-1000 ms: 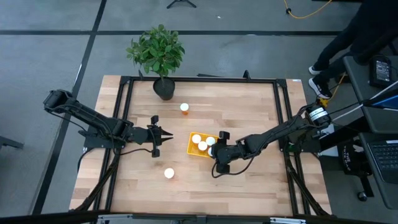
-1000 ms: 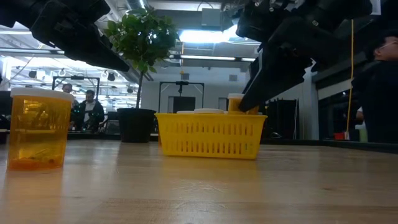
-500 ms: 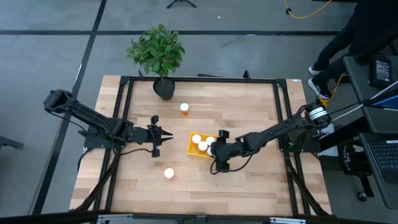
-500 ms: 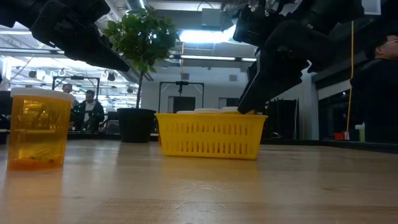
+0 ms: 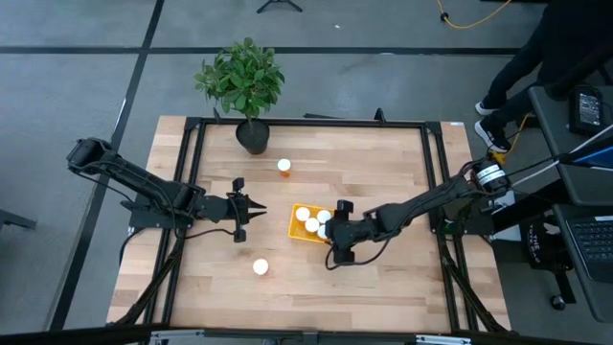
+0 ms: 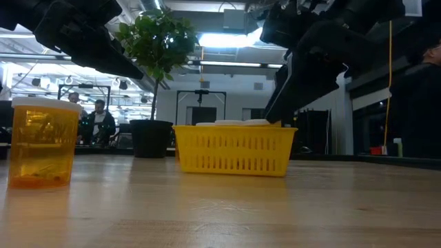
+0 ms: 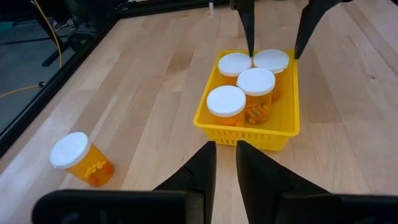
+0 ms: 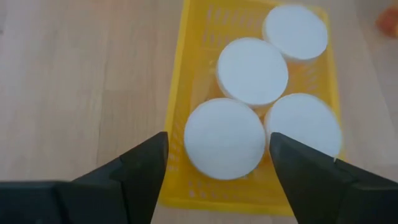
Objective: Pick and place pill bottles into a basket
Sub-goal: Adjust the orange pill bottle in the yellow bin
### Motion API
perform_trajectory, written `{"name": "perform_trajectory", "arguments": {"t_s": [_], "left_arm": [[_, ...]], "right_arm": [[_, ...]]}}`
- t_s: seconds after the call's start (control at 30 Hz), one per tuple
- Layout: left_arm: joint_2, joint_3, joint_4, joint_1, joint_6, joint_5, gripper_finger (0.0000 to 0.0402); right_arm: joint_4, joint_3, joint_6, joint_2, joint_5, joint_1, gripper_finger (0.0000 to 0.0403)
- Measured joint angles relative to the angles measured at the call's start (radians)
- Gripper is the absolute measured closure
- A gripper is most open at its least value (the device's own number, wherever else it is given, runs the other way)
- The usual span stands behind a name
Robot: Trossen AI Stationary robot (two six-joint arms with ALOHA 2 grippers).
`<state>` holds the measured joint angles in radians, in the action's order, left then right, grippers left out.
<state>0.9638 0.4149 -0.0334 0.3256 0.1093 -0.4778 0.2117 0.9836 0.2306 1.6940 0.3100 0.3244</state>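
The yellow basket [image 5: 296, 230] stands mid-table and holds several pill bottles with white caps [image 7: 226, 100], upright on their bases. My right gripper [image 8: 217, 138] hangs over the basket's right side, open. Its fingers stand on either side of one cap [image 8: 224, 140] without plainly touching it. It also shows in the left wrist view [image 7: 273, 53]. One bottle [image 5: 284, 166] stands on the table near the far edge. Another [image 5: 261, 267] stands nearer the front, upright in the low view [image 6: 41, 141]. My left gripper [image 5: 261, 206] waits left of the basket, slightly open and empty.
A dark pot with a green plant [image 5: 252, 134] stands at the table's far edge, left of centre. A black frame [image 5: 192, 192] runs around the tabletop. A person [image 5: 565, 48] stands beyond the far right corner. Bare wood lies in front of the basket.
My right gripper has opened wider over the basket. The bottle it carried stood above the rim a second ago. Its cap now sits level with the other caps inside the basket.
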Motion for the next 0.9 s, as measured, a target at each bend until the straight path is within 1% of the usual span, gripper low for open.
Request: {"name": "perform_trajectory", "arguments": {"t_s": [0.3, 0.4, 0.47, 0.57, 0.67, 0.77, 0.9], "left_arm": [[0.0, 0.0, 0.0, 0.0, 0.0, 0.0, 0.0343], [0.0, 0.0, 0.0, 0.0, 0.0, 0.0, 0.0343], [0.0, 0.0, 0.0, 0.0, 0.0, 0.0, 0.0343], [0.0, 0.0, 0.0, 0.0, 0.0, 0.0, 0.0343], [0.0, 0.0, 0.001, 0.0, 0.0, 0.0, 0.0343], [0.0, 0.0, 0.0, 0.0, 0.0, 0.0, 0.0343], [0.0, 0.0, 0.0, 0.0, 0.0, 0.0, 0.0343]], "right_arm": [[0.002, 0.0, 0.001, -0.067, 0.0, 0.001, 0.0121], [-0.007, 0.0, -0.006, -0.073, -0.006, 0.001, 0.0131], [-0.007, 0.0, -0.025, -0.084, -0.022, 0.001, 0.0145], [-0.008, 0.005, -0.032, -0.105, -0.024, 0.001, 0.0175], [0.006, 0.035, -0.053, -0.123, -0.024, 0.001, 0.0213], [0.003, 0.058, -0.076, -0.123, -0.042, 0.001, 0.0261], [-0.003, 0.06, -0.074, -0.104, -0.051, 0.001, 0.0336]]}}
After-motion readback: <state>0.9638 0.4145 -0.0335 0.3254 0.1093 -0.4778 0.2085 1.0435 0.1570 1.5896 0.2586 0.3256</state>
